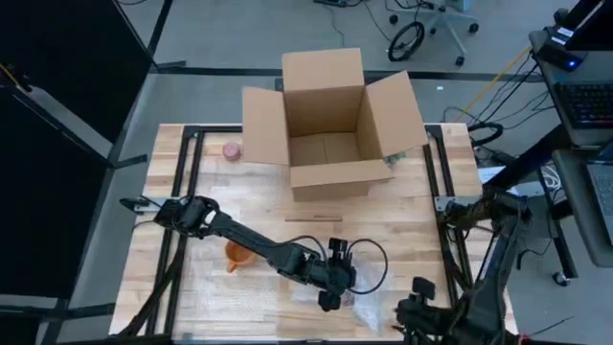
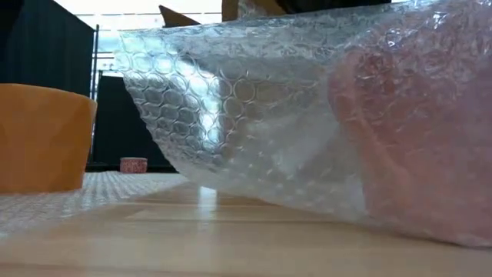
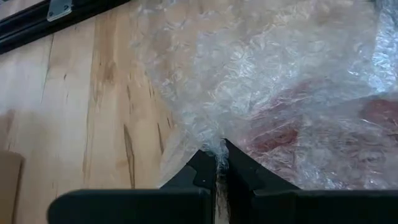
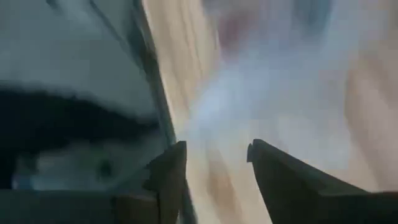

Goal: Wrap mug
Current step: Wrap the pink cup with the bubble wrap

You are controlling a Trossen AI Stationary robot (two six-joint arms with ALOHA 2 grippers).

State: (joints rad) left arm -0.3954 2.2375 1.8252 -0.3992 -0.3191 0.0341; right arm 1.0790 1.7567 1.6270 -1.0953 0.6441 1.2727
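Left gripper (image 3: 219, 163) seen pinched shut on edge of clear bubble-wrap sheet (image 3: 261, 81), near front of pale wooden table (image 1: 402, 220). Reddish mug (image 2: 415, 146) seen lying bundled inside sheet. Orange cup (image 1: 237, 255) stood nearby, unwrapped. Right gripper (image 4: 214, 155) held apart, empty, at front right table edge. Wrap judged light, limp, slippery; best held at edge. Mug judged rigid, breakable, best steadied through film.

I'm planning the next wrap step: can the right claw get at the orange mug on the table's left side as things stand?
Probably not easily. The right claw sits open at the near right edge, while the orange mug stands beyond the left arm, whose left claw is shut on the bubble wrap, stretched across the way.
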